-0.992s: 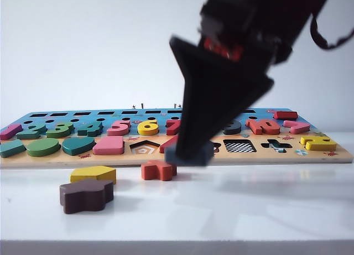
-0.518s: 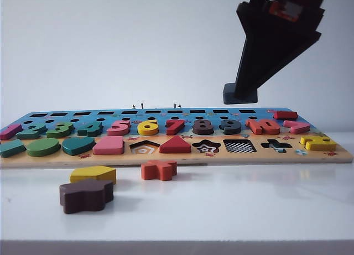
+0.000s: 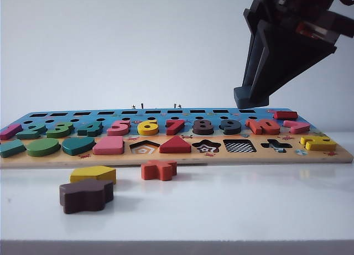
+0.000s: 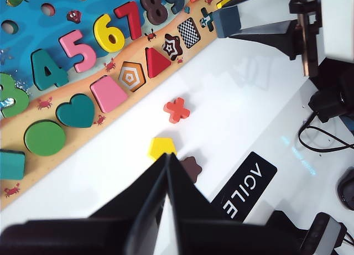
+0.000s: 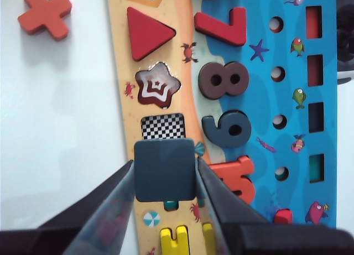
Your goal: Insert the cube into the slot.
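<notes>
The cube (image 5: 165,170), a dark navy square block, is clamped between the fingers of my right gripper (image 5: 165,165). In the exterior view the cube (image 3: 246,97) hangs in the air above the right part of the puzzle board (image 3: 177,159). The slot (image 3: 239,146) is a square hole with a checkered floor in the board's front row. In the right wrist view the slot (image 5: 162,126) lies just past the cube's far edge. My left gripper (image 4: 167,155) is shut and holds nothing, over the white table near the yellow and brown pieces.
Loose on the table in front of the board lie a yellow pentagon piece (image 3: 93,173), a dark brown wavy piece (image 3: 86,194) and an orange cross (image 3: 159,169). The star hole (image 3: 207,147) and pentagon hole (image 3: 145,147) are open. Cables (image 4: 326,139) lie beside the table.
My right gripper has risen, carrying the cube up and to the right, and has turned at the wrist. The left arm has stayed still.
</notes>
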